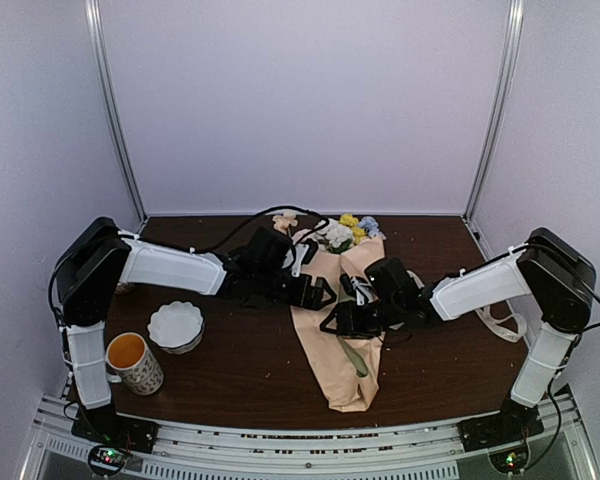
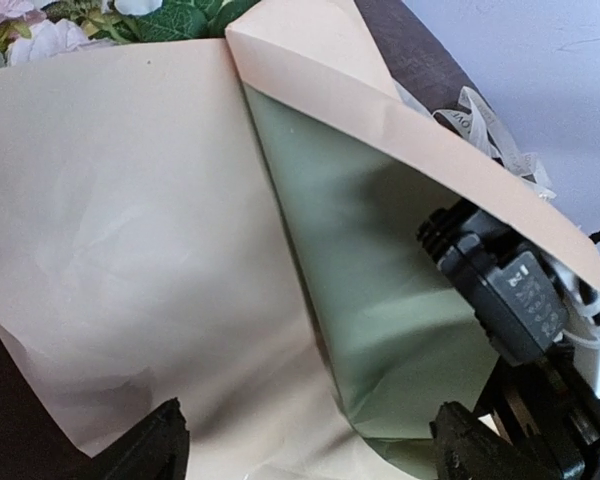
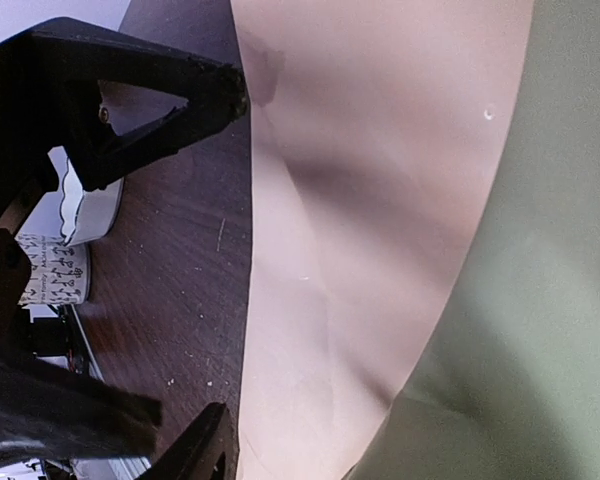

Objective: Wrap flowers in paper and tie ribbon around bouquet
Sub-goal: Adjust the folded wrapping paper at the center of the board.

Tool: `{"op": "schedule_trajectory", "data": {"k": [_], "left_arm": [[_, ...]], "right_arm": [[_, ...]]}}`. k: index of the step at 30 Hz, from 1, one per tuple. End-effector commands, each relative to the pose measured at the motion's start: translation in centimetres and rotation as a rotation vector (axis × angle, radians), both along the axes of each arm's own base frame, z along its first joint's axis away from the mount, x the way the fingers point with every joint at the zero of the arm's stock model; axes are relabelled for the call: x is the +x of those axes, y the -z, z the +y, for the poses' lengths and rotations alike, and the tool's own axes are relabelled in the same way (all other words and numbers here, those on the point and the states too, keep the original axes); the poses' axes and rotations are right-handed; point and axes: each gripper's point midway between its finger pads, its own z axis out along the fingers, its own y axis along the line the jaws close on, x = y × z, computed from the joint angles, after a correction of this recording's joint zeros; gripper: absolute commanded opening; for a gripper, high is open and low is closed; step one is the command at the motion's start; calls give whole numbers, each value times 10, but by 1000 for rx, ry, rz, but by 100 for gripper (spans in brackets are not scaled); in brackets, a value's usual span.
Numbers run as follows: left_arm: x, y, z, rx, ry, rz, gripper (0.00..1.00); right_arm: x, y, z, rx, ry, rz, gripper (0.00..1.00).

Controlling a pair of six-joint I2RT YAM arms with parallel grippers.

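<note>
Nearest the arms, the bouquet (image 1: 352,365) lies flat on the tabletop (image 1: 240,385), its pointed foot toward the bases and its heads away. Off to the bouquet's left sit a mug (image 1: 135,362) and a white bowl (image 1: 175,326), well apart from it.

Moving up to the bouquet's middle, both arms meet. The right end effector (image 3: 223,265) hangs at the bouquet's left edge with its fingers spread and nothing between them. The left end effector (image 2: 310,450) is over the bouquet too, fingers wide and empty. No one has a grip.

The paper (image 2: 130,250) is thin and light, and one peach flap stands lifted, showing its sage-green face. I'd say it springs back when let go, creases easily and slides on itself. The best hold looks to be the narrow waist, pinching both layers where the stems bunch, and gently, because those stems would crush.

To the bouquet's right, the ribbon (image 1: 502,325) lies in loose loops, not yet around anything. It looks limp and slippery, so take it by an end.

Farthest out are the flowers (image 1: 342,234), pastel heads poking from the bouquet's mouth.
</note>
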Motion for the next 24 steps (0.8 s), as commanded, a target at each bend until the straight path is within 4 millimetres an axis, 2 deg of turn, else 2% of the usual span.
{"op": "schedule_trajectory", "data": {"k": [1, 7, 10, 13, 16, 21, 23, 24], "left_arm": [[0, -16, -12, -83, 105, -62, 90], [2, -39, -4, -184, 171, -115, 94], [6, -34, 2, -152, 183, -133, 95], [5, -29, 0, -128, 224, -149, 95], [3, -27, -6, -133, 265, -152, 95], [-7, -25, -8, -161, 321, -150, 95], [-11, -26, -10, -175, 352, -147, 96], [-12, -26, -11, -175, 361, -144, 96]], "right_arm": [[-1, -10, 8, 75, 3, -16, 56], [13, -20, 13, 127, 63, -45, 60], [16, -19, 13, 106, 71, -53, 61], [15, -17, 13, 89, 61, -56, 62], [16, -18, 15, 85, 50, -64, 72], [20, -21, 21, 96, 45, -72, 76], [21, -25, 27, 116, 34, -76, 98], [21, -27, 29, 121, 31, -80, 100]]}}
